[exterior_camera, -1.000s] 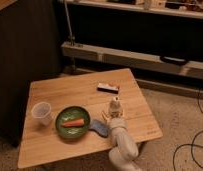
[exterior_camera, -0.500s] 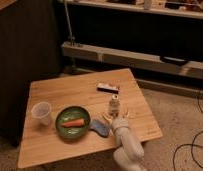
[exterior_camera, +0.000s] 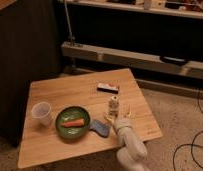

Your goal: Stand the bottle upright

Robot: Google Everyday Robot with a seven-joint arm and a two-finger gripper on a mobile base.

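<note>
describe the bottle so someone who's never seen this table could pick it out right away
On the wooden table, look at the right half, just in front of the flat dark box. The bottle stands there upright, with the gripper raised just in front of it. It is small, pale and narrow with a light cap, unlike the wider cup at the left edge or the green plate.

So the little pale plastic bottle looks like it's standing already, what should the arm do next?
Probably draw back a little toward the table edge and lift. The small pale plastic bottle stands upright on the wooden table, and the gripper sits just in front of it with its fingers spread, apparently not clamping it. Pulling straight away should avoid knocking it over.
</note>
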